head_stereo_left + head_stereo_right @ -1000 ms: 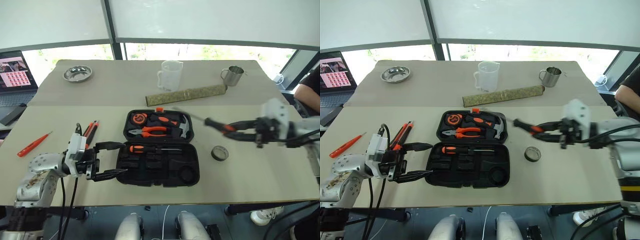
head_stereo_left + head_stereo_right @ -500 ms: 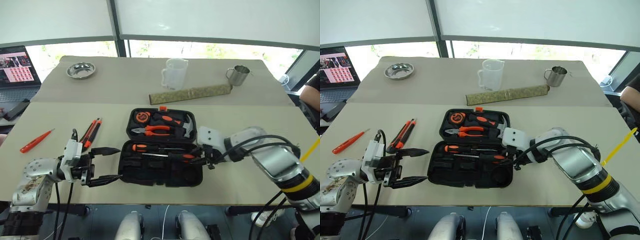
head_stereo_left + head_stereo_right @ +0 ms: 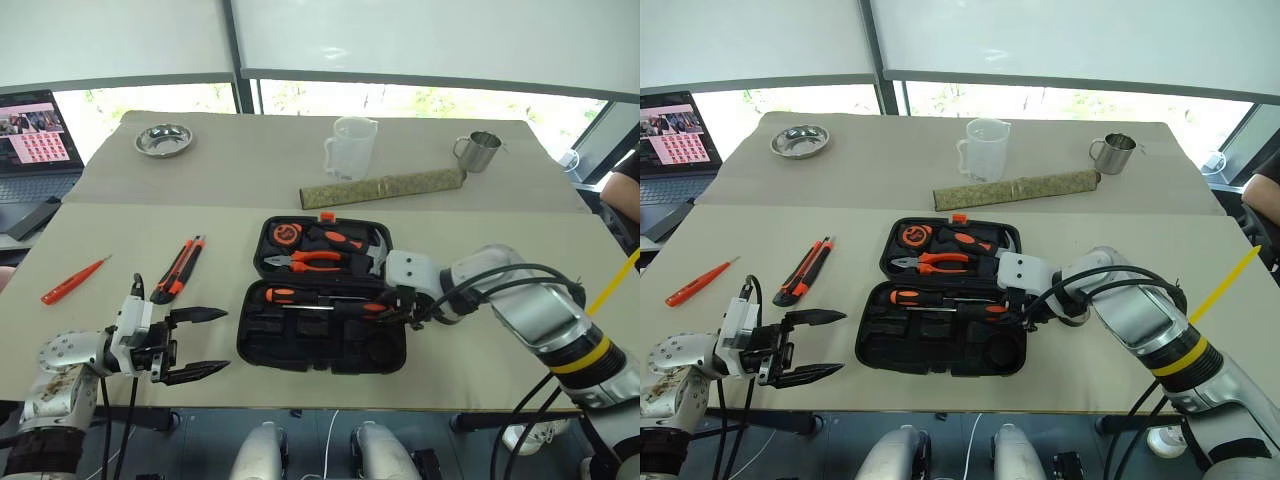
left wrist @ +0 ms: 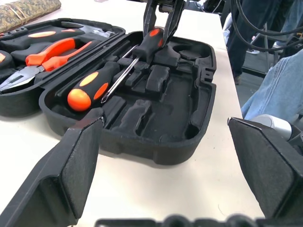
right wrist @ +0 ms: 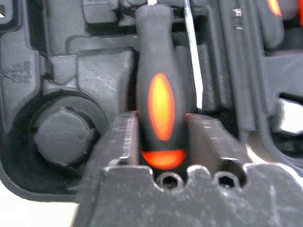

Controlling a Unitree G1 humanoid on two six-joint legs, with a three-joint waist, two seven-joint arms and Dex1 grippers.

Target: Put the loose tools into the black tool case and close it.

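**Second screwdriver down in the case; right gripper's hold unclear**

Beige table under a window wall. The black tool case lies open at its middle, lid half at 12 o'clock and tray half at 6.

Hidden or hard to read:
- The right forearm crosses the table at 3 o'clock of the case and covers whatever lies there.
- A laptop is cut by the frame edge at 10 o'clock.
- A person's dark sleeve is cut off at 3 o'clock.
- The right gripper sits around the butt of a black-and-orange screwdriver. Whether it is pinching or slack, I cannot tell.
- In the right wrist view the handle is blurred, with its shaft running off the frame.

Arm pose:
- The right arm reaches in from 3 o'clock, with the wrist bent down and leftward into the tray half.
- The left gripper is at 9 o'clock of the case near the table's front edge. It is roughly level, aimed at the case, spread wide and holding nothing.

Task items:
- The held-or-released screwdriver lies in the tray's upper row, side by side with another black-and-orange screwdriver, pointing the opposite way.
- A utility knife is loose at 9 o'clock.
- A slim orange screwdriver lies farther out the same way.

Pliers are in the lid.
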